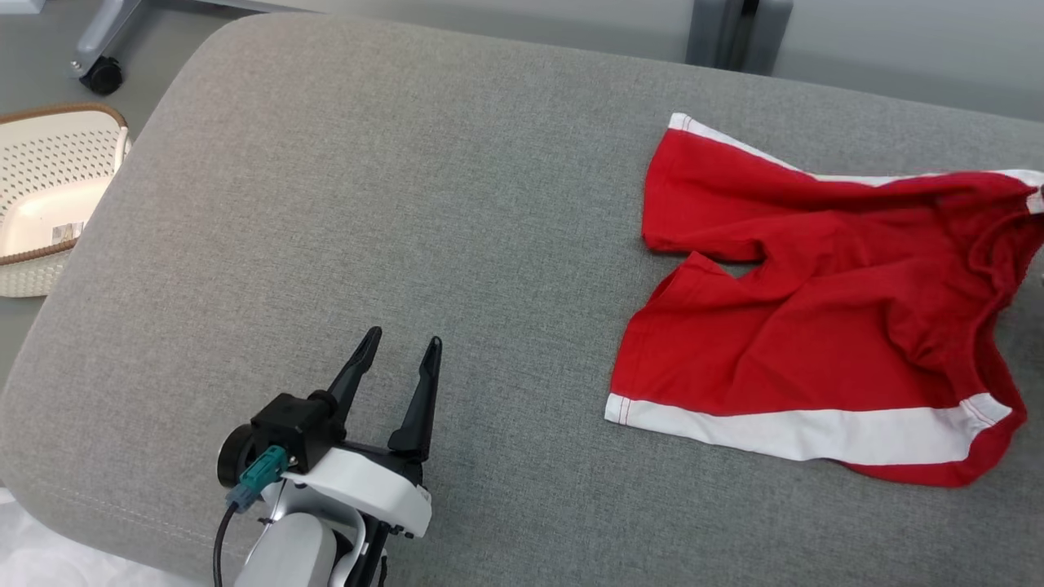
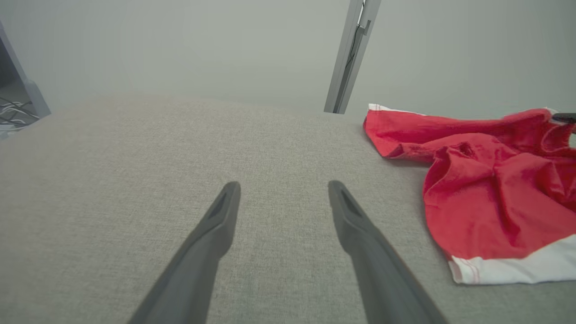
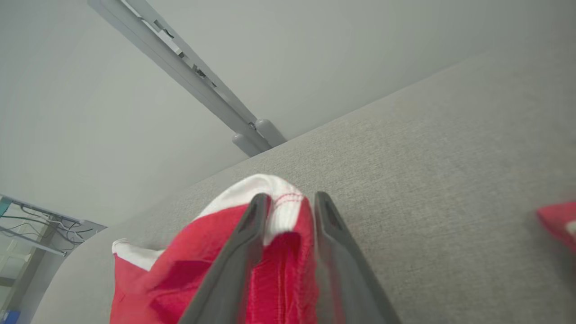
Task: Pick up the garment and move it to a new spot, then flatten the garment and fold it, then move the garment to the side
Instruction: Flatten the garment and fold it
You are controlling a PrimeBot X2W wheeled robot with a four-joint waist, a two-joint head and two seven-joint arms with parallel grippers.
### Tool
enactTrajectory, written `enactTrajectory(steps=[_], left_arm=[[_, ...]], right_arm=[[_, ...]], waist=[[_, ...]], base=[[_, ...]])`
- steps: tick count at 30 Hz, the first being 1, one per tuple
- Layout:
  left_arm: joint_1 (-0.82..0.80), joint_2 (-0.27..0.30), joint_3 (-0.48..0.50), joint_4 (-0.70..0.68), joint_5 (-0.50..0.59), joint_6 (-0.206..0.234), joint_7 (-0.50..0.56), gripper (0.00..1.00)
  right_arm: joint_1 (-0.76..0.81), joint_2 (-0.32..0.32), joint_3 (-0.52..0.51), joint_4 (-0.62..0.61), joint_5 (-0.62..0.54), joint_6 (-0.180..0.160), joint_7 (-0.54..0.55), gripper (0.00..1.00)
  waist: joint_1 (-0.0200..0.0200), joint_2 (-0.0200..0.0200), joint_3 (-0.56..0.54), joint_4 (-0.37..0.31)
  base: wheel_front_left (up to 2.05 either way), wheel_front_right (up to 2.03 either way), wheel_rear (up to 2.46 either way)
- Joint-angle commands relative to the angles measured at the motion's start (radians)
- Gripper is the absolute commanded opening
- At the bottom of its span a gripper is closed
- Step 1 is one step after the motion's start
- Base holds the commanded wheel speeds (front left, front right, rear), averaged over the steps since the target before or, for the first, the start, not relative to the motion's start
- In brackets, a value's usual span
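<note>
Red shorts [image 1: 816, 326] with white trim lie rumpled on the right side of the grey cushion [image 1: 408, 204]. The left gripper [image 1: 403, 338] hovers spread over bare cushion. The right gripper [image 3: 291, 197] straddles the waistband, fabric between its fingers; whether it pinches, I cannot tell.

You are working in what looks like a lab or test room rather than a home. The wide grey upholstered pad [image 1: 367, 204] could pass for a sofa seat or a mattress, but around it you have a bare grey floor [image 1: 33, 57], plain pale walls [image 2: 180, 45] and a grey metal frame standing on a black castor [image 1: 102, 76]. A metal upright [image 2: 351, 58] rises behind the pad, loose wiring [image 2: 13, 112] hangs off to one side, and a cream perforated basket [image 1: 49, 187] sits beside the pad.
</note>
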Motion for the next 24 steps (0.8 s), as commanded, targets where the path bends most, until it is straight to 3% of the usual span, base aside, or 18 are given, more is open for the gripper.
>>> enactTrajectory(steps=[1,6,13,18,21,24], left_arm=[[-0.022,0.004,-0.007,-0.002,-0.006,0.004,-0.003,1.0],[-0.036,0.003,-0.027,0.005,-0.011,0.006,-0.003,1.0],[-0.02,0.004,-0.015,0.01,-0.009,0.012,-0.003,1.0],[-0.005,0.003,0.019,-0.003,-0.002,0.012,-0.003,1.0],[0.013,0.004,0.038,-0.014,-0.003,0.012,-0.003,1.0],[0.02,0.004,0.049,-0.024,-0.011,0.012,-0.003,1.0]], right_arm=[[-0.044,-0.007,-0.003,0.072,-0.016,0.001,-0.026,1.0],[-0.131,-0.005,0.055,0.246,-0.12,0.001,-0.089,1.0],[-0.143,0.019,0.107,0.239,-0.187,0.001,-0.183,1.0],[-0.078,0.015,0.166,0.081,-0.269,0.001,-0.244,1.0],[-0.023,-0.011,0.097,-0.074,-0.352,0.0,-0.244,1.0],[0.099,0.016,-0.057,-0.24,-0.457,0.0,-0.243,1.0]], waist=[[0.0,0.0,0.015,0.005],[0.0,0.0,0.018,0.0],[0.0,0.0,-0.024,-0.035],[0.0,0.0,-0.096,-0.103],[0.0,0.0,-0.126,-0.146],[0.0,0.0,-0.151,-0.183]], base=[[0.0,0.0,0.0],[0.0,0.0,0.0],[0.0,0.0,0.0],[0.0,0.0,0.0],[0.0,0.0,0.0],[0.0,0.0,0.0]])
